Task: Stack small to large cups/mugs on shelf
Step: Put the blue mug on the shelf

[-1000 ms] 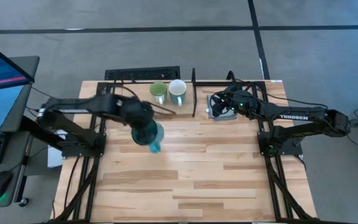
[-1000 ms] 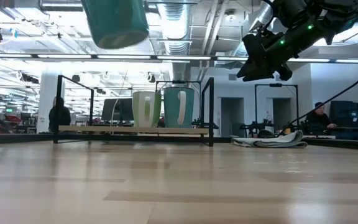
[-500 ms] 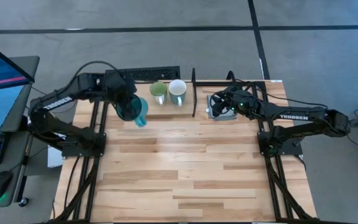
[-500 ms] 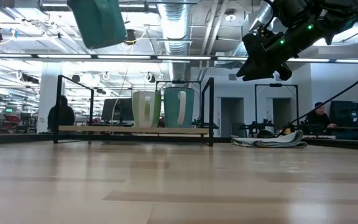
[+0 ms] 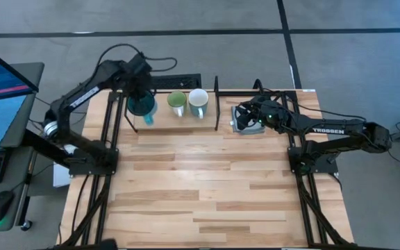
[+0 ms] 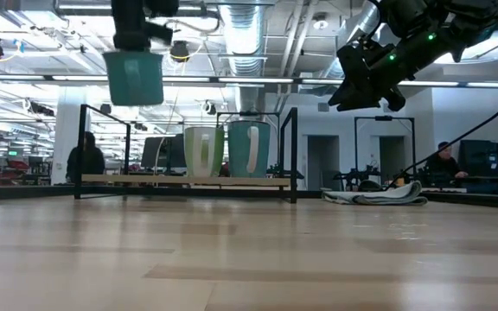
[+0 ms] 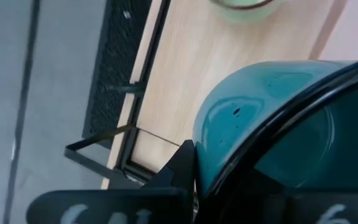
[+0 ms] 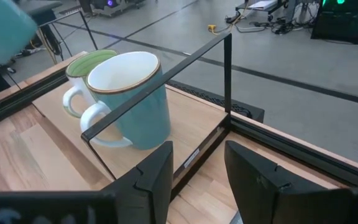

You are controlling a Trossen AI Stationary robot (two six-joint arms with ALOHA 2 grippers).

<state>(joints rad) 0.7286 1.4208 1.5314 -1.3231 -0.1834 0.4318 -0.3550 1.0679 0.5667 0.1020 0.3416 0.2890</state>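
My left gripper [image 5: 139, 92] is shut on the teal blue mug [image 5: 142, 105], which it holds above the left end of the shelf [image 5: 162, 119]. The low view shows the mug [image 6: 134, 78] upright and well above the plank [image 6: 145, 180]. The light green mug [image 5: 177, 103] and a mug with a white inside and pale blue wall [image 5: 198, 101] stand side by side on their bases on the shelf's right part. My right gripper [image 5: 245, 118] waits open to the right of the shelf's end post, above a grey cloth. My left gripper holds the teal mug at its rim [image 7: 241, 149], coming from above with the fingers pointing down. One dark finger [image 7: 179, 168] lies against the outer wall; the other is hidden by the mug. The mug hangs upright below the gripper, clear of the shelf.
A crumpled grey cloth [image 6: 374, 197] lies on the table right of the shelf. Black upright posts [image 5: 216, 104] frame the shelf. A black grille [image 5: 158, 82] lies beyond the far edge. The wide butcher-block top [image 5: 207, 187] stretches toward the near edge. People sit in the room behind [image 6: 85, 160].
My left gripper has carried the teal mug from above the middle of the table toward the far left, to above the shelf's left end. The mug was tilted and now hangs upright.
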